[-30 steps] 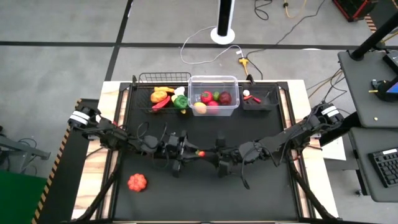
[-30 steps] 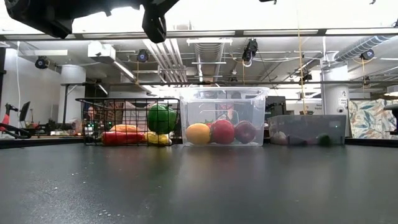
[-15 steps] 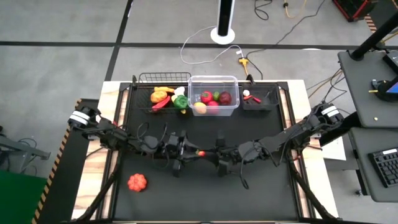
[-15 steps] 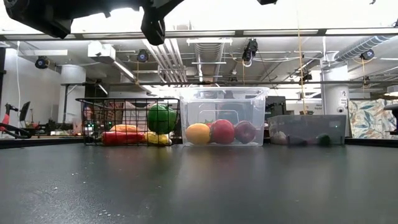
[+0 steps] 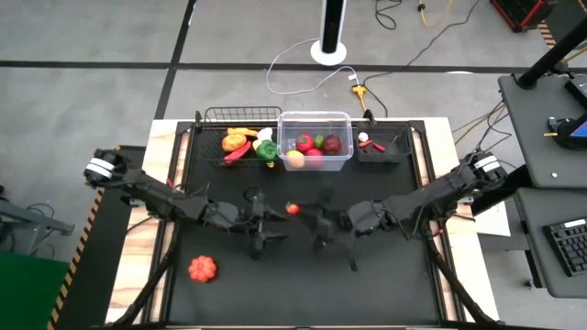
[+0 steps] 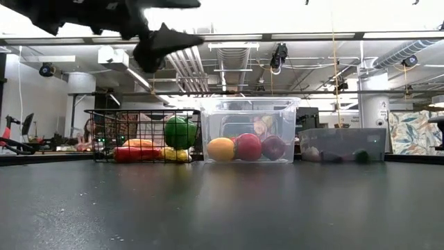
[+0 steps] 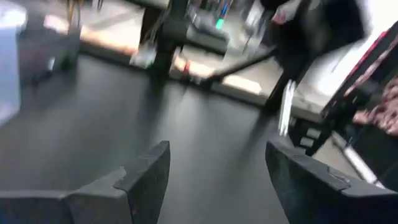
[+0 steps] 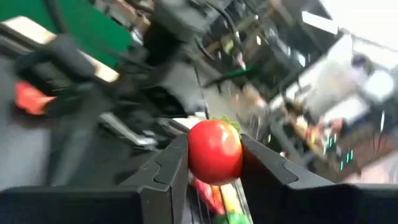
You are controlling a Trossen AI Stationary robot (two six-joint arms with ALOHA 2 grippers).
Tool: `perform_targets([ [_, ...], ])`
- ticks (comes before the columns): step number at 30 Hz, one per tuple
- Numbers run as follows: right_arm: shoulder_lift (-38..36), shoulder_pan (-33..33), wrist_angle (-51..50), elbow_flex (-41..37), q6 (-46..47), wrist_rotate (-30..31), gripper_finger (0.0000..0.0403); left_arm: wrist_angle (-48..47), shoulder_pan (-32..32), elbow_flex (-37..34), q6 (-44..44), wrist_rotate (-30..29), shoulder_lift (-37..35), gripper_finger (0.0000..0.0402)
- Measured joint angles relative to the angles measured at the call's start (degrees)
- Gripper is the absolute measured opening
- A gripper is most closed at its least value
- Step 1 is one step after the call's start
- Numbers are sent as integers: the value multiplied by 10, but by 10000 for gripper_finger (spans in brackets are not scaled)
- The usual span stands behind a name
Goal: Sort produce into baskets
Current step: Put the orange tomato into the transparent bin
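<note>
Near the high view's centre, my right gripper [image 8: 214, 163] clamps a red strawberry [image 8: 215, 151], lifted clear for carrying toward the clear bin [image 5: 315, 119] at upper centre; my left gripper [image 7: 217, 180] alongside gapes wide, empty.

1. The worktop [image 5: 303, 284] has a black mat over a pale wooden top that shows along both side edges.
2. The floor [image 5: 92, 92] is grey concrete, crossed by dark lines.
3. A white post on a round base [image 5: 328, 48] stands beyond the worktop, with cables [image 5: 303, 78] trailing across the floor nearby.
4. A dark desk [image 5: 550, 119] with a keyboard [image 5: 567, 246] stands to one side.
5. Level across the worktop, ceiling ducts [image 6: 229, 59] and pipes run under bright overhead light.
</note>
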Motion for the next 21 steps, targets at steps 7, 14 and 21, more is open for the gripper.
perform_targets([
  [7,6,-92,-316,183,221,-62,114,-210,-6,17,-93,-25,-48,244],
  [14,45,-241,-597,329,401,-144,115,-457,-31,76,-183,-143,-72,244],
  [21,127,-398,-718,384,441,-291,115,-582,-48,133,-231,-202,-49,244],
])
